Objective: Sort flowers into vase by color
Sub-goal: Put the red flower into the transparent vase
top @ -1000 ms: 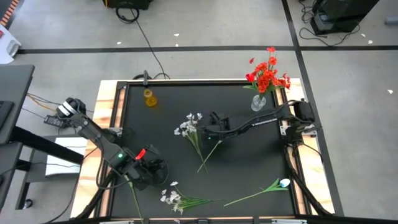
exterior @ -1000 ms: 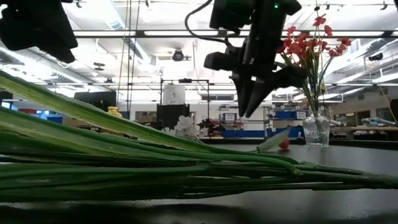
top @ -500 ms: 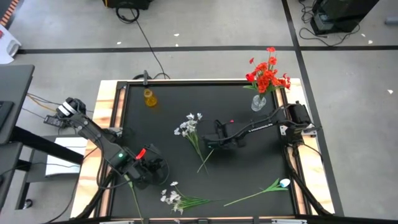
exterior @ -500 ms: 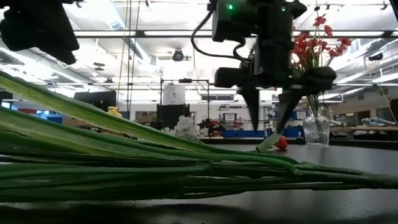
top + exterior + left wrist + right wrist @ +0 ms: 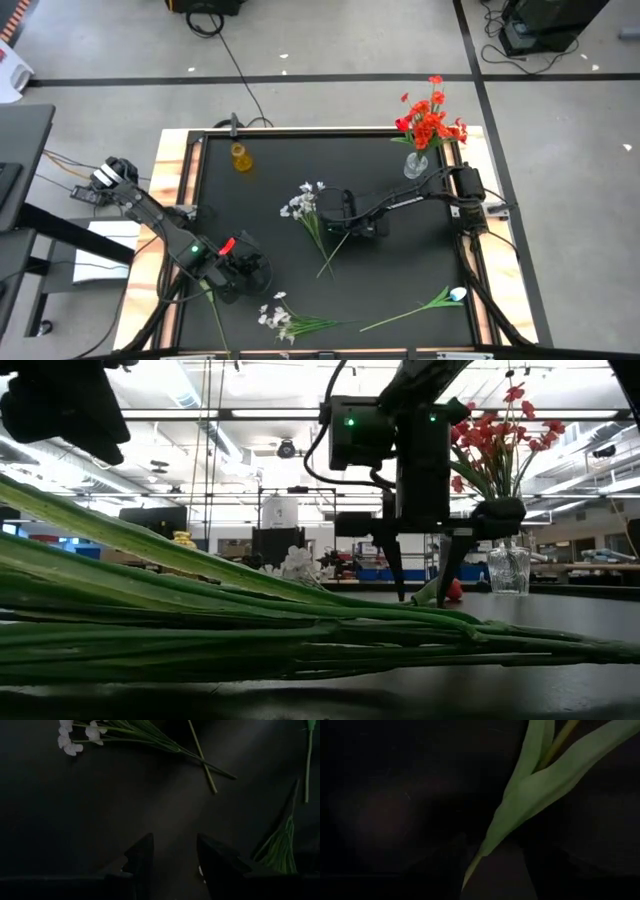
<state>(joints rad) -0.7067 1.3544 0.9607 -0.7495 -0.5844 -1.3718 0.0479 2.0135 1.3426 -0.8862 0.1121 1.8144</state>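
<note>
The right tool (image 5: 418,595) is held open over a stem (image 5: 338,248) on the tabletop (image 5: 400,270). The left tool (image 5: 174,857) is open too.

Right tool (image 5: 418,582) low, fingers parted.

High view: evenly lit, sharp; the black table (image 5: 400,270) shows faint shadows only, no glare. Pale floor around it reads bright.

Low view: strongly backlit. Ceiling strip lights across the upper frame glow bright, so the right arm (image 5: 420,450) at centre and the dark mass in the upper left are near silhouettes. Stems (image 5: 200,620) filling the lower left lie close to the lens and are soft; the room behind is sharper. A dull sheen lies along the table at the lower right.

Left wrist view: dim, a diagonal band of reflected light crossing the centre; white blooms (image 5: 75,732) at upper left slightly blown out.

Right wrist view: very dark, the leaf (image 5: 530,790) blurred, corners nearly black.
</note>
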